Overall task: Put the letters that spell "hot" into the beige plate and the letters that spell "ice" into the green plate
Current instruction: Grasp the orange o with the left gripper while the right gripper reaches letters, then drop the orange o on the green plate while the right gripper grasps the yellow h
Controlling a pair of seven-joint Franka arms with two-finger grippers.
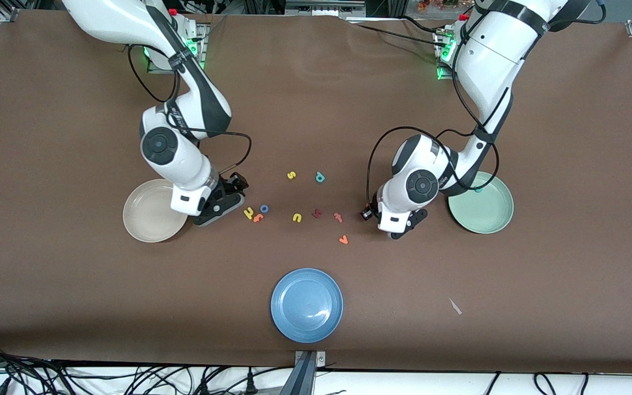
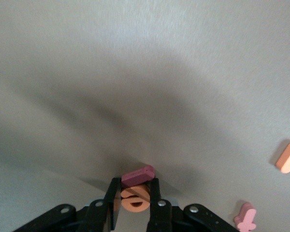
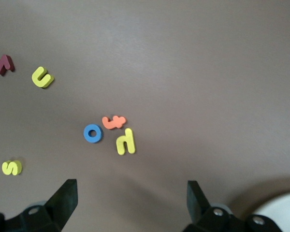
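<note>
From the front, three plates sit on the brown surface (image 1: 74,302): the beige plate (image 1: 148,216) beside the right gripper (image 1: 223,204), the green plate (image 1: 486,214) beside the left gripper (image 1: 398,227), and a blue plate (image 1: 306,305) nearest the camera. A teal letter (image 1: 478,190) lies on the green plate's rim by the left arm. Between the two grippers lie nine loose letters, with bare cloth all around them.

In the left wrist view, the left gripper's fingers (image 2: 111,200) pinch an orange e (image 2: 135,199); a dark red i (image 2: 138,175) lies touching it just past the fingertips. Two pinkish letters lie off to one side.

In the right wrist view, the right gripper's fingers (image 3: 65,195) stand spread wide over open cloth. Ahead of them cluster one yellow h (image 3: 125,141), one blue o (image 3: 92,133) and one orange t (image 3: 113,121), nearly touching.
</note>
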